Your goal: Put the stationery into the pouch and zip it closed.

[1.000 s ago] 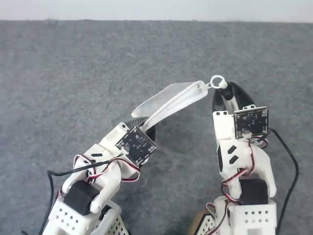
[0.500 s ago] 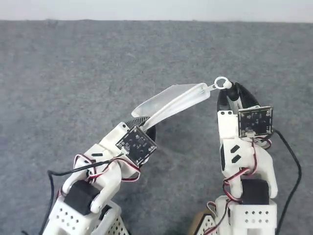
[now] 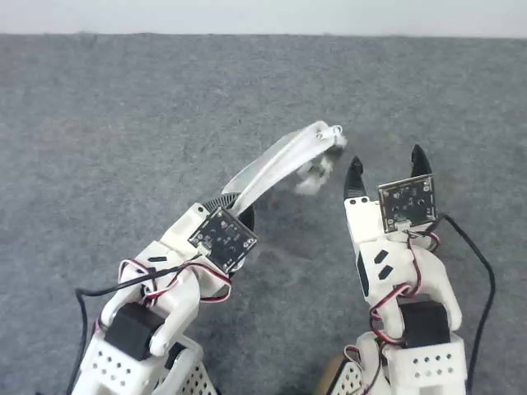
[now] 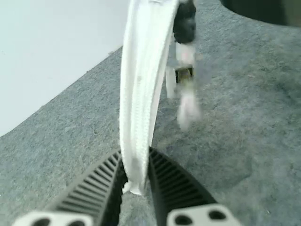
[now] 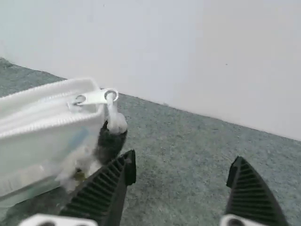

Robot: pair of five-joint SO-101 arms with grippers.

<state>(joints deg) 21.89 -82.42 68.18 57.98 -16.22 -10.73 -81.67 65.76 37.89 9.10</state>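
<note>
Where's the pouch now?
High view: pouch in the middle of the table, one end clamped in the left gripper, zipper end beside the open right gripper.

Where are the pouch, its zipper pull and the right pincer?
pouch (image 3: 280, 158), high view, middle of its top edge.
zipper pull (image 5: 94, 98), right wrist view, metal tab.
right pincer (image 3: 386, 161), high view, midway between open fingertips.

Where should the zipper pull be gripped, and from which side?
Probably grip the zipper pull by its flat ringed tab, at the end of the raised pouch farthest from the left claw clamping it. Come from the side of the open right claw: the tab lies on that end's top edge.
</note>
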